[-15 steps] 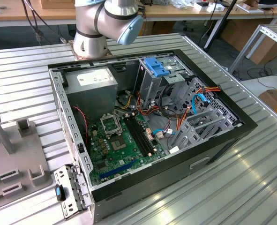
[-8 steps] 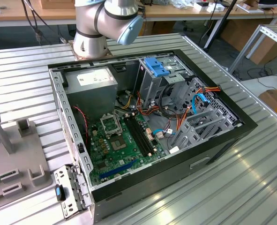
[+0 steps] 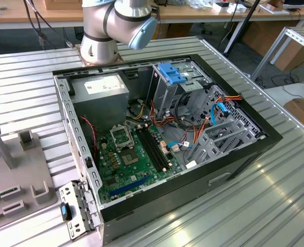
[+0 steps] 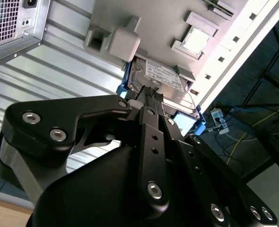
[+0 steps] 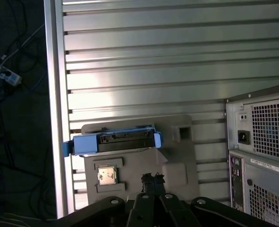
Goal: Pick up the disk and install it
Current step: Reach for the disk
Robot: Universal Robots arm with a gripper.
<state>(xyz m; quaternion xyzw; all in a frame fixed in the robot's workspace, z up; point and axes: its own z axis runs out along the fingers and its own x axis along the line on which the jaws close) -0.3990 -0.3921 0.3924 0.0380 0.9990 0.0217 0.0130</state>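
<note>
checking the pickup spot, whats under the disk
The disk rests on a grey fixture plate, which lies on the ribbed metal table. The plate's surface directly beneath the disk is covered.

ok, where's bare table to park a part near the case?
Widest bare ribbed table lies at the exterior view's right of the open case. Another patch lies at its left, between the arm's base and the grey fixture tray. Crowded: cables inside the case, and the tray, which holds the disk.

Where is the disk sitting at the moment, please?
In the first wrist view the disk lies on the grey fixture plate, near the edge of the ribbed table, just beyond the gripper.
</note>
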